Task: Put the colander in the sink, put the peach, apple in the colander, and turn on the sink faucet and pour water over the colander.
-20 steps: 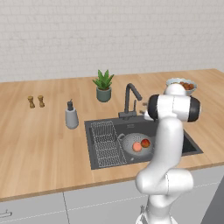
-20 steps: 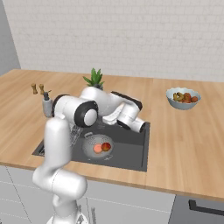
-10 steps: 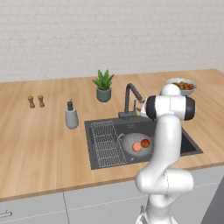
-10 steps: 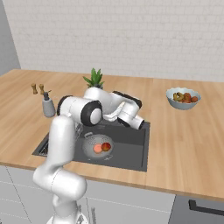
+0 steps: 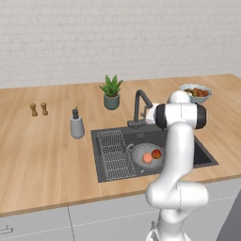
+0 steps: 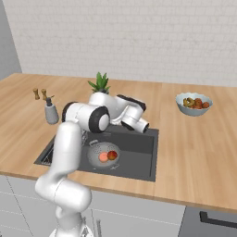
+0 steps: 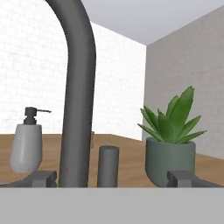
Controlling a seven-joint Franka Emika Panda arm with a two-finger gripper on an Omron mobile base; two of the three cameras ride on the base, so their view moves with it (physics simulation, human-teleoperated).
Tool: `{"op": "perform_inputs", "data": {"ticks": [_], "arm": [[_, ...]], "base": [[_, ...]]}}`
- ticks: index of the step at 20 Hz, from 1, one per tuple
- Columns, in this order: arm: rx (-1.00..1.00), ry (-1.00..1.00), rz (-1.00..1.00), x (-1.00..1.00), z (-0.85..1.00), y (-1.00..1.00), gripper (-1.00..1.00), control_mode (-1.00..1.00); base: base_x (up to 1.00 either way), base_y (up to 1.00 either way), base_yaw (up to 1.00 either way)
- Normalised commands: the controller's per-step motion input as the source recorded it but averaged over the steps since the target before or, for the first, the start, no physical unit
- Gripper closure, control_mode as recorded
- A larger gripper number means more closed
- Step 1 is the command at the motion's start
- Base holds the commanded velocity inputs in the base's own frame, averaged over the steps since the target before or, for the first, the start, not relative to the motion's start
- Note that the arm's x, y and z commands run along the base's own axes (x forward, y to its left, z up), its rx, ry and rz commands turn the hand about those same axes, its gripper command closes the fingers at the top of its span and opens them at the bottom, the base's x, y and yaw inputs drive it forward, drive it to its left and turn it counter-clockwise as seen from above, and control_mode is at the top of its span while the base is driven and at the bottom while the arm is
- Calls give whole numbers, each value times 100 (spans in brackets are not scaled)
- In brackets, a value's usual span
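Faucet point(image 7: 78, 87) — dark angled neck at the back rim of the sink point(image 5: 197, 157), close in front of the hand; a short dark stub, apparently its lever point(image 7: 108, 166), stands just beside the neck. No water visible, so by the look of it the tap is not yet on.

Pincer point(image 7: 113, 181) — open wide, gripping nothing; its tips sit to either side of the neck base and stub, level with them.

Colander point(image 5: 141, 153) — in the sink, right of the wire rack point(image 5: 113, 153), with peach point(image 5: 147, 158) and apple point(image 5: 156, 153) inside, touching or nearly so.

Risks, judged from this pose:
- The lever is thin and the neck thick; a push aimed slightly off would shove the neck instead and swing the spout away from the colander, so that the stream (once on) misses the fruit.
- One tip may catch the neck base and stall the move.
- The forearm hangs over the basin — a wide swing could clip the plant point(image 7: 170, 140) or dispenser point(image 7: 26, 144) on the surface.
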Motion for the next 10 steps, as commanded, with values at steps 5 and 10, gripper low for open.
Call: {"op": "perform_inputs", "data": {"ticks": [5, 10], "arm": [[0, 0, 0, 33, -5, -1, -100, -100], [0, 0, 0, 22, -11, -2, -100, -100]], "base": [[0, 0, 0], [0, 0, 0]]}}
